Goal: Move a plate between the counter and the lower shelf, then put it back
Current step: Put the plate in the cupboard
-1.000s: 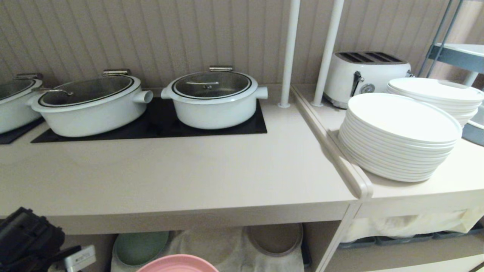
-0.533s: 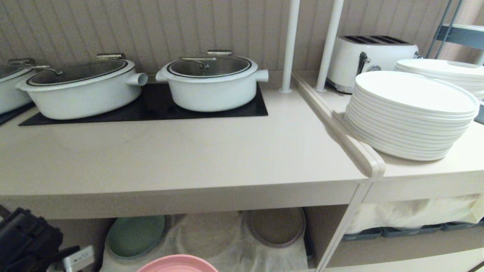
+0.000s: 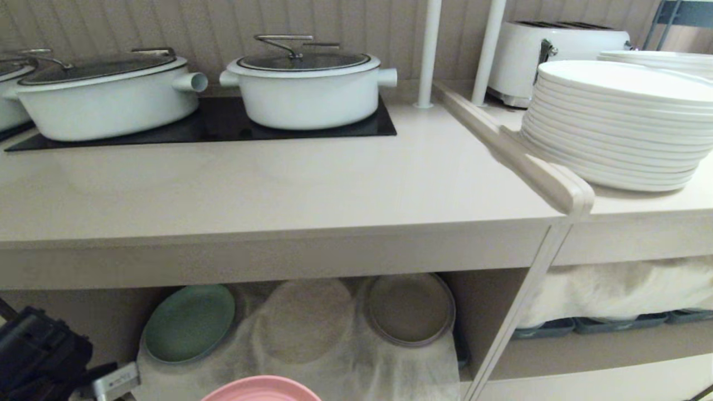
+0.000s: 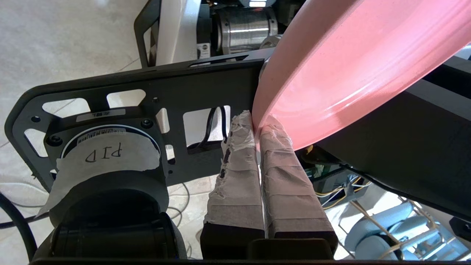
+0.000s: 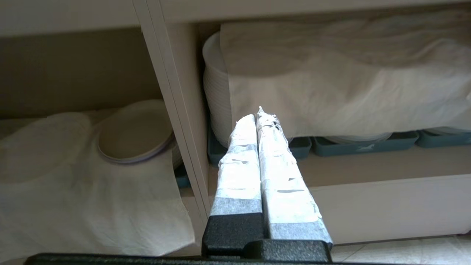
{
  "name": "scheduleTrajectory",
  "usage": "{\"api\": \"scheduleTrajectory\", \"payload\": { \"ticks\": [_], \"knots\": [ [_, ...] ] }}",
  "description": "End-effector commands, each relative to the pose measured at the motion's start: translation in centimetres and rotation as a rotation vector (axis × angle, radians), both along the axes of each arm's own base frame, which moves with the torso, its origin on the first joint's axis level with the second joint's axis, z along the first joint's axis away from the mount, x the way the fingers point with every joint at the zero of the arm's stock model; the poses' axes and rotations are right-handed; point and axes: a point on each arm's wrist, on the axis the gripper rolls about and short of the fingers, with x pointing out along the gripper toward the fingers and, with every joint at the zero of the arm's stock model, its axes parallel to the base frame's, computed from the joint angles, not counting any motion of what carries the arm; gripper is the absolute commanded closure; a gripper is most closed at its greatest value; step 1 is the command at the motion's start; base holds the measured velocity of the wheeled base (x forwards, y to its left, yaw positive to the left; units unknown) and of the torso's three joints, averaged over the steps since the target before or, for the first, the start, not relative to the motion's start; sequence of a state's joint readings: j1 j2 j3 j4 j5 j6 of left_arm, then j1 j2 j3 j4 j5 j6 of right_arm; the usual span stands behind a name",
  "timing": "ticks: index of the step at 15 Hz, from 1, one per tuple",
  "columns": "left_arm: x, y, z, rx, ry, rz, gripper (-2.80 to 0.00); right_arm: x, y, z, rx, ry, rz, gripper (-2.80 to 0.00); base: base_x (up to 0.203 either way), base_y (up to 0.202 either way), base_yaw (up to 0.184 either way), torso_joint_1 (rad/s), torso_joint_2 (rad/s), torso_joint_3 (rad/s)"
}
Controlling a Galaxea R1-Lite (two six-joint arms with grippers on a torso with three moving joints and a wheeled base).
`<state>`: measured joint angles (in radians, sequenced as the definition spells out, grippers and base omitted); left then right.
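Left gripper (image 4: 257,123): the tape-wrapped fingers (image 4: 235,173) are pressed together on the rim of the pink plate (image 4: 353,66), pinching it at its edge. The plate is clear of any surface. In the head view, only its far edge (image 3: 262,388) shows, at the bottom of the picture, out in front of the lower shelf (image 3: 312,356) and below the level of the counter (image 3: 267,189). The black body of the left arm (image 3: 39,356) sits in the lower left corner of that view.

Right gripper (image 5: 259,119): fingers pressed together with nothing between them. It points toward the upright divider (image 5: 176,121) between the two lower compartments and is well apart from the plate.

Lower shelf: the floor is draped in wrinkled white cloth. A green plate (image 3: 189,323) rests on the cloth at the left and a brown-grey plate (image 3: 409,309) at the right. Between them a round shape lies under the cloth; what it is cannot be told.

Counter: two white lidded pots (image 3: 306,89) stand on the black hob (image 3: 223,120) toward the back wall. The front part of the top is bare.

Adjoining top, past the raised ridge (image 3: 529,161): a stack of white plates (image 3: 618,122) with a white toaster (image 3: 551,55) behind it. In the compartment beneath, cloth-covered items sit on dark grey trays (image 3: 607,323).
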<state>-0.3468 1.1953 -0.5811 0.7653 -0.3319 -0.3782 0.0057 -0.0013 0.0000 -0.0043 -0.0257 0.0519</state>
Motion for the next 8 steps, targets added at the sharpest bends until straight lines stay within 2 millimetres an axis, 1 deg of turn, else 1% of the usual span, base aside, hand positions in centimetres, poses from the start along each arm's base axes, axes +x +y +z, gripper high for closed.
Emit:
{"api": "scheduleTrajectory", "payload": {
  "ticks": [1,8],
  "knots": [
    [-0.05,0.01,0.00,-0.001,0.005,0.002,0.00,0.01,0.00,0.01,0.000,0.001,0.000,0.00,0.000,0.000,0.000,-0.199,0.48,0.276],
    [-0.05,0.01,0.00,-0.001,0.005,0.002,0.00,0.01,0.00,0.01,0.000,0.001,0.000,0.00,0.000,0.000,0.000,-0.183,0.47,0.287]
  ]
}}
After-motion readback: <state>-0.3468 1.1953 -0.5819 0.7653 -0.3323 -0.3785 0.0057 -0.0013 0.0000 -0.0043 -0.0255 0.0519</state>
